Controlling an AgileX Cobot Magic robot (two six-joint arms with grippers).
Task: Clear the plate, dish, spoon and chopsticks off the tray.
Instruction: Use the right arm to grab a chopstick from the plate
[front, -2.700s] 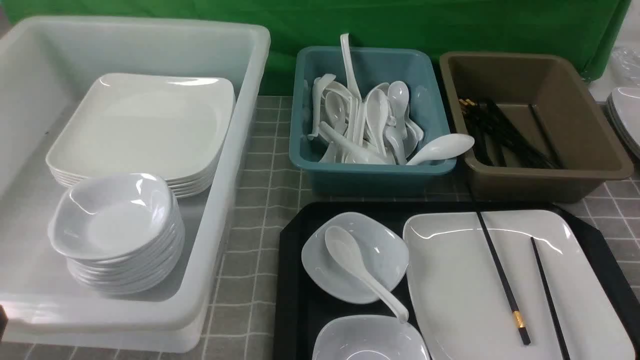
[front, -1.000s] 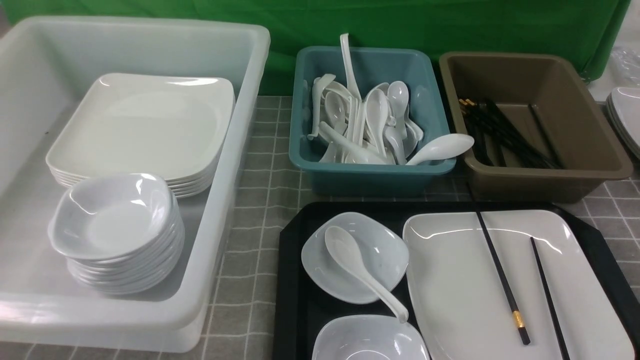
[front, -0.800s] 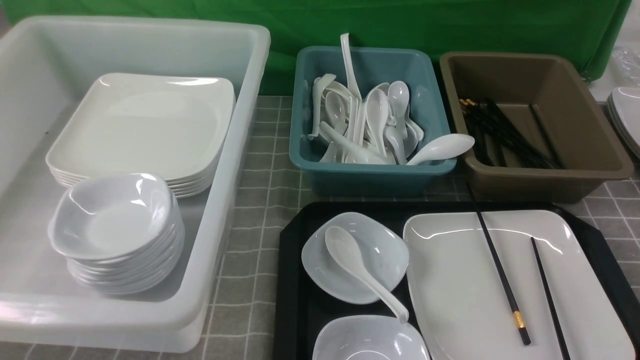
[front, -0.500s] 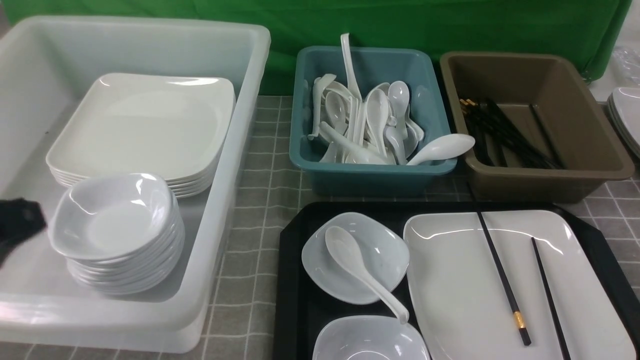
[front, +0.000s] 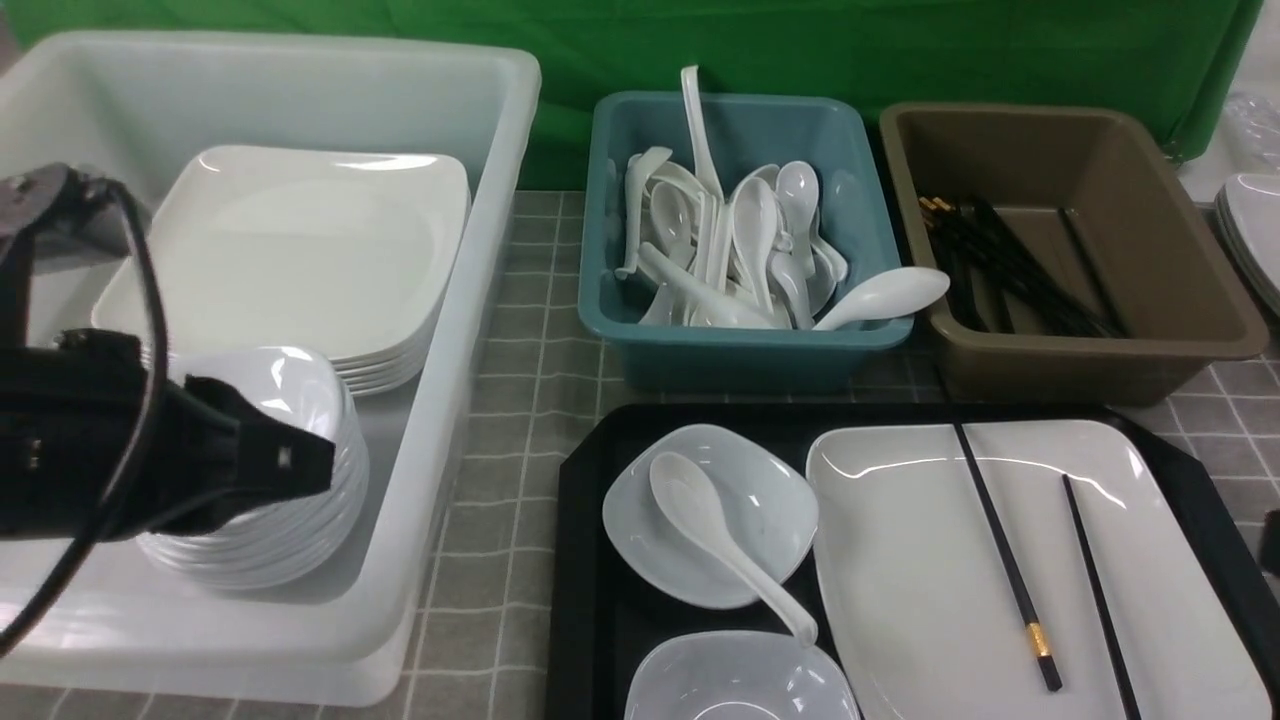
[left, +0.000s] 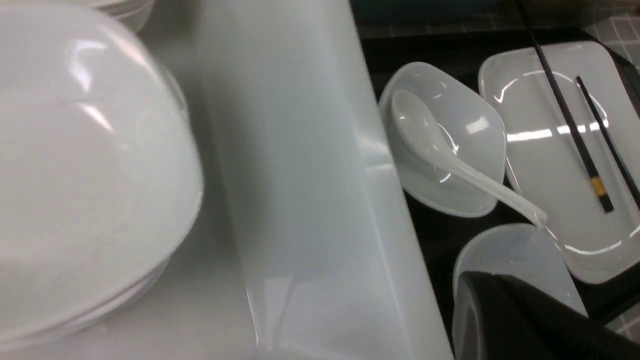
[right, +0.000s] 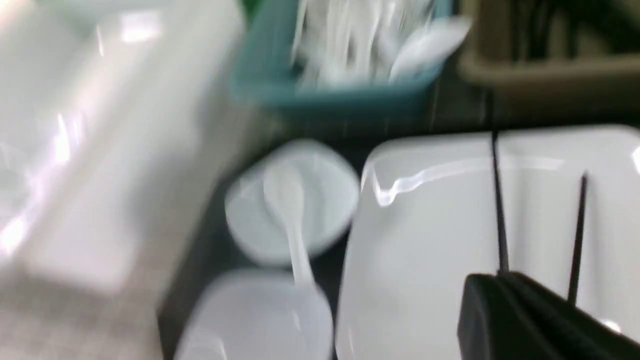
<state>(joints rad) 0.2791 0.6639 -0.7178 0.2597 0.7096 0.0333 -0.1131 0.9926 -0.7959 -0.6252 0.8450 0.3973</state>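
On the black tray lies the large white plate, with the two black chopsticks lying apart across it. To its left a small white dish holds the white spoon, whose handle reaches over the rim toward me. My left gripper is shut and empty. It hovers over the dish stack in the white tub, left of the tray. My right gripper is shut and empty off to the right of the plate.
The white tub at left holds stacked plates and small dishes. Behind the tray stand a teal tub of spoons and a brown tub of chopsticks. A second small dish sits at the tray's near edge.
My left arm has swung in from the left edge and now reaches over the dish stack. A dark sliver has appeared at the right edge. Nothing on the tray has moved.
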